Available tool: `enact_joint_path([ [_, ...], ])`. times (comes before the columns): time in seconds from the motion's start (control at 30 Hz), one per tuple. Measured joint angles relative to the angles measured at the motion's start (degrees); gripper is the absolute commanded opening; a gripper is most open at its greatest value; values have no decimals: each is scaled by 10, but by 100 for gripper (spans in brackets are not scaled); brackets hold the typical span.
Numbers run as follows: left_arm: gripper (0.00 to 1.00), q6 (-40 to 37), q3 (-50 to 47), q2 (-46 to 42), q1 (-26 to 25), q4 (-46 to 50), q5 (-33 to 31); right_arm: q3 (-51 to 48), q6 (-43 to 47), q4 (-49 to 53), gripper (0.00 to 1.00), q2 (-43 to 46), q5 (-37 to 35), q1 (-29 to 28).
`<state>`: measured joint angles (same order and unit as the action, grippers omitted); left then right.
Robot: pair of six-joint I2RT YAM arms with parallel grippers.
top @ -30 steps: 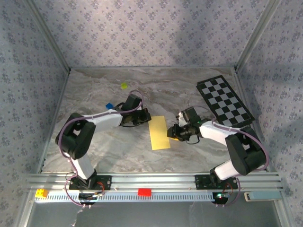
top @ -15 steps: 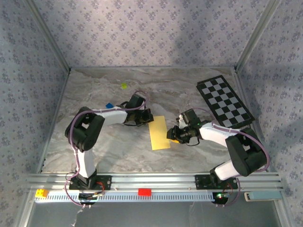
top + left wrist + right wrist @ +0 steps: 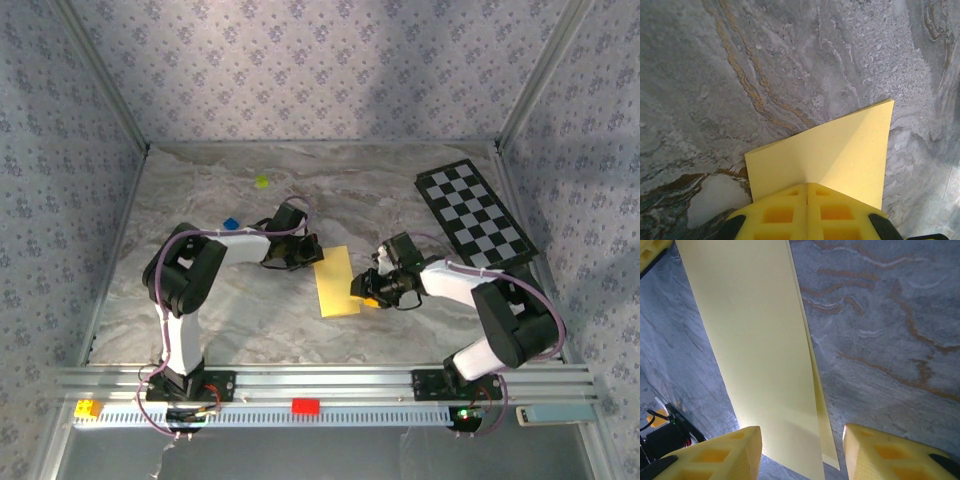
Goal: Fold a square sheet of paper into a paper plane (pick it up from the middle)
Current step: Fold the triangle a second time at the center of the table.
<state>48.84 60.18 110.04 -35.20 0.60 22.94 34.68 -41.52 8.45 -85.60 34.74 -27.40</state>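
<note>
Two tools are down at the paper right now, so here's where you stand. Your sheet of paper lies on the bench about midway between the arms. It reads as a long yellow rectangle rather than a square. Your right wrist view shows two layers along its long edge, one peeking out a bit past the other.

Your left tool is at the sheet's far left corner. On the left wrist camera its yellow fingers are pressed together with no gap, tips sitting over the paper's edge. I honestly can't tell whether any paper is pinched between them or they're just resting on top.

Your right tool is low at the sheet's right long edge, toward the near end. Its jaws stand apart, and on that wrist camera the layered edge runs down between the two fingers, with neither clearly touching it.

Other stuff: a checkered board sits at the far right. A tiny yellow-green block is toward the back, and a small blue block is just beside your left arm.
</note>
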Motion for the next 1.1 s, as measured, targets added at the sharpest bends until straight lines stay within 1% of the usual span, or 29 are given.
enact_joint_path([
  [0.57,3,-2,-1,0,0,-6,2,-7,-29,-50,46,-8,44,6],
  [0.83,3,-4,-3,0,0,-9,6,-8,-48,-105,45,-40,72,28],
  [1.1,3,-9,-3,2,0,-10,16,-9,-68,-162,40,-70,104,37],
])
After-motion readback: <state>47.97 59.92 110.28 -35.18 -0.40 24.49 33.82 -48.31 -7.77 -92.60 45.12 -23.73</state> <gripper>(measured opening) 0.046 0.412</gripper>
